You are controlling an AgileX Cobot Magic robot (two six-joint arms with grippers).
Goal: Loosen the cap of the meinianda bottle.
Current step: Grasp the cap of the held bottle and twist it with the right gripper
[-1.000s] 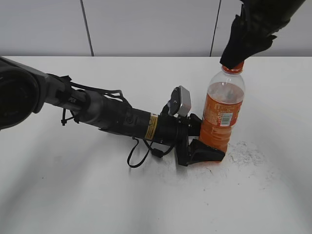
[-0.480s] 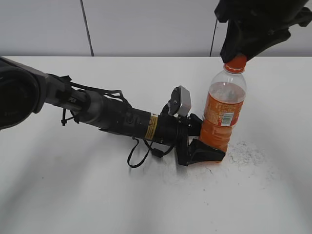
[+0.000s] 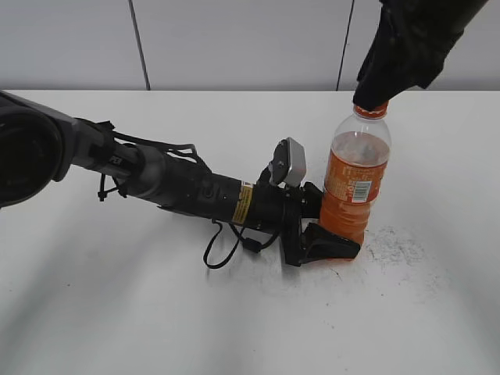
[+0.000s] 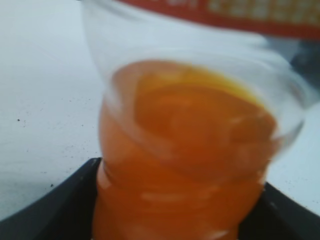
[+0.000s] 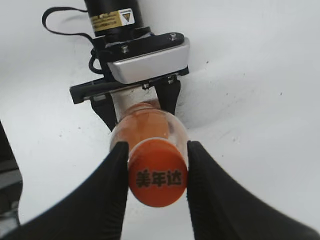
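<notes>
The meinianda bottle (image 3: 355, 176) stands upright on the white table (image 3: 117, 312), clear plastic with orange drink and an orange label. My left gripper (image 3: 332, 234) lies low along the table and is shut on the bottle's ridged lower body (image 4: 180, 190). My right gripper (image 3: 373, 103) comes down from above and its black fingers (image 5: 107, 190) press both sides of the orange cap (image 5: 158, 173), which bears dark characters on top. In the exterior view the cap is mostly hidden by the fingers; only the orange neck ring shows.
The left arm (image 3: 180, 187) stretches across the table from the left, with a loose black cable loop (image 3: 223, 250) under it. A grey panelled wall (image 3: 234, 39) runs behind the table. Scuff marks (image 3: 394, 242) lie to the right of the bottle's base.
Half a second ago the right gripper sat at the same height over the cap. It is still over the cap, as one second ago. The left arm and bottle have not moved.
</notes>
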